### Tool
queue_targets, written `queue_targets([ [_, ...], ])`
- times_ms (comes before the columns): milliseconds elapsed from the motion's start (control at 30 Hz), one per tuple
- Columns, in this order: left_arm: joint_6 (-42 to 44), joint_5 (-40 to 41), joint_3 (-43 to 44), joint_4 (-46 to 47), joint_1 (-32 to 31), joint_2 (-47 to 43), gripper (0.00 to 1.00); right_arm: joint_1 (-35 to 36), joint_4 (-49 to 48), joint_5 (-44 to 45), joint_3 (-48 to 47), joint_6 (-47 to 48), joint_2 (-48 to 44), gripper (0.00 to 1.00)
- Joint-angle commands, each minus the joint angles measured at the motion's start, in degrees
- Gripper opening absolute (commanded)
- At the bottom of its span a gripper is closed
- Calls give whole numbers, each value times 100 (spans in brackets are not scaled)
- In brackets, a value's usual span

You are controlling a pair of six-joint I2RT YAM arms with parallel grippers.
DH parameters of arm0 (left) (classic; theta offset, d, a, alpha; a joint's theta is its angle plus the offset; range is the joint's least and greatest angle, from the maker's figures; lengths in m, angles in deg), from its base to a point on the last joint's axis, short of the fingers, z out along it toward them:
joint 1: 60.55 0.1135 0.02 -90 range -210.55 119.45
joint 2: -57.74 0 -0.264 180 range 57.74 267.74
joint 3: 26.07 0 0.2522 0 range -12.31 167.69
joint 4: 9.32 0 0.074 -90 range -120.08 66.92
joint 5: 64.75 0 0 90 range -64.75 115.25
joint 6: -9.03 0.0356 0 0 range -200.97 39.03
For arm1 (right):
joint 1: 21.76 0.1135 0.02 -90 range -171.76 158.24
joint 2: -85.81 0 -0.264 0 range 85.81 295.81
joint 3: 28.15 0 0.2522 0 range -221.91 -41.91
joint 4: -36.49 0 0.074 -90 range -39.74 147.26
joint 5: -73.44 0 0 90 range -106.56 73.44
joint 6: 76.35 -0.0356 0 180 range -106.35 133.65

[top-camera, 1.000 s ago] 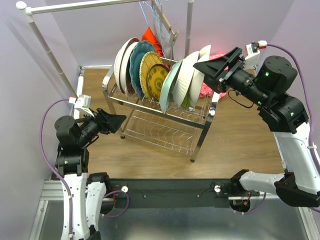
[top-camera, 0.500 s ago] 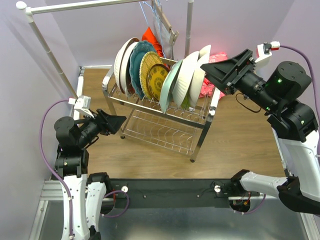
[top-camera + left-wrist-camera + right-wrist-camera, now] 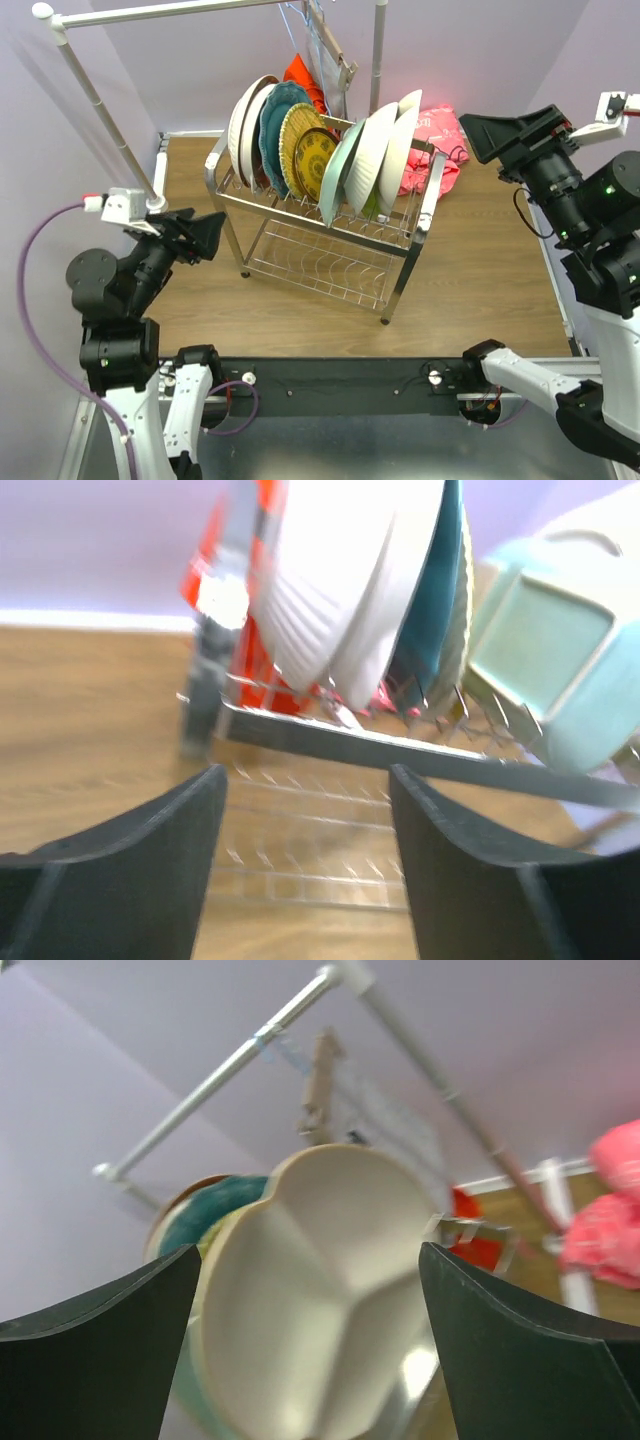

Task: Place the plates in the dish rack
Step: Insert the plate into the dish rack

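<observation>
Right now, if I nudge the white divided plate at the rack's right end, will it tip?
Possibly: the white divided plate stands tilted on edge, last in its row on the dish rack. It looks rigid and smooth, so likely slippery to grip.

The left arm [image 3: 112, 300] and the right arm [image 3: 600, 215] are built alike, with glossy black rounded joint housings above smooth white lower links. A purple cable [image 3: 40, 228] loops at the left edge of the frame. Each wrist bears a small white camera block [image 3: 122, 203] with a red tip. The fingers [image 3: 120, 880] are broad, matte black wedges with curved upper edges.
</observation>
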Motion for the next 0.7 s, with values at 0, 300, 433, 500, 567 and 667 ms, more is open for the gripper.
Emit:
queue_targets([
  [0, 521, 1622, 539, -532, -20, -175, 80, -350, -388, 1494, 898, 1615, -304, 100],
  [300, 303, 3626, 987, -462, -20, 149, 88, -439, -432, 2725, 1769, 3038, 46, 100],
  [433, 47, 3664, 813, -16, -20, 106, 88, -772, -362, 2517, 1884, 3206, 293, 100],
  [500, 91, 3540, 768, 39, -28, 114, 88, -1235, -108, 2149, 1840, 3084, 424, 100],
  [567, 257, 3566, 776, -14, -20, 141, 88, -1719, 138, 1649, 1822, 2978, 635, 100],
  [667, 511, 3628, 785, -84, -20, 150, 88, -2853, 306, 682, 1761, 2916, 1073, 100],
])
